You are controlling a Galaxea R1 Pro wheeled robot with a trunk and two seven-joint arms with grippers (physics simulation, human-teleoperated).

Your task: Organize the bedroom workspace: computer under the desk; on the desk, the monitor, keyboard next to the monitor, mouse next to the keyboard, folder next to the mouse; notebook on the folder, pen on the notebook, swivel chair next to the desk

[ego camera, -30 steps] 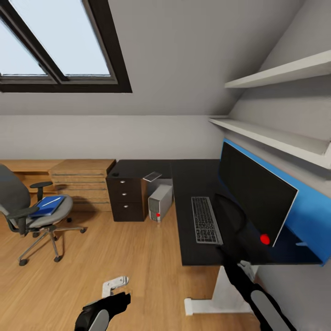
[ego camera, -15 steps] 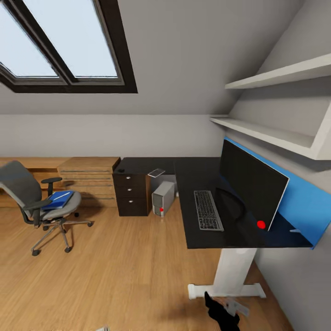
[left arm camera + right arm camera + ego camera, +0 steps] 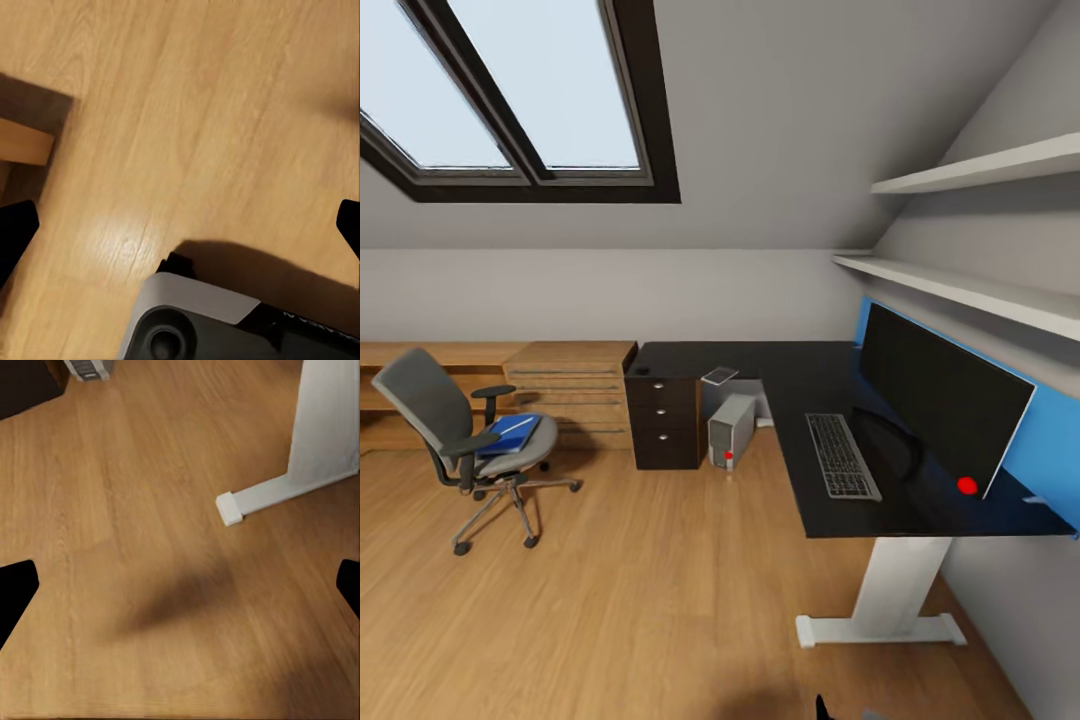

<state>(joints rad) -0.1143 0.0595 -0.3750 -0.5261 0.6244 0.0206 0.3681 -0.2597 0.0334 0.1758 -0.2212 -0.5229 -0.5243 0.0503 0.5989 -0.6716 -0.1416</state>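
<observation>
Desk [image 3: 800, 375] now further off after a pull-back from it over the last second, both tools [image 3: 180, 217] [image 3: 180, 577] spread wide over bare floor [image 3: 640, 600], holding nothing. Keyboard [image 3: 842, 456] and monitor [image 3: 945, 405] sorted, computer [image 3: 731, 432] beneath. Probably off next to swivel chair [image 3: 470, 440] for folder [image 3: 512, 434], far left.

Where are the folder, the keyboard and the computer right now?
folder [image 3: 512, 434], head view, middle of its blue cover on the chair seat.
keyboard [image 3: 842, 456], head view, centre of the keys.
computer [image 3: 732, 430], head view, front panel.
</observation>
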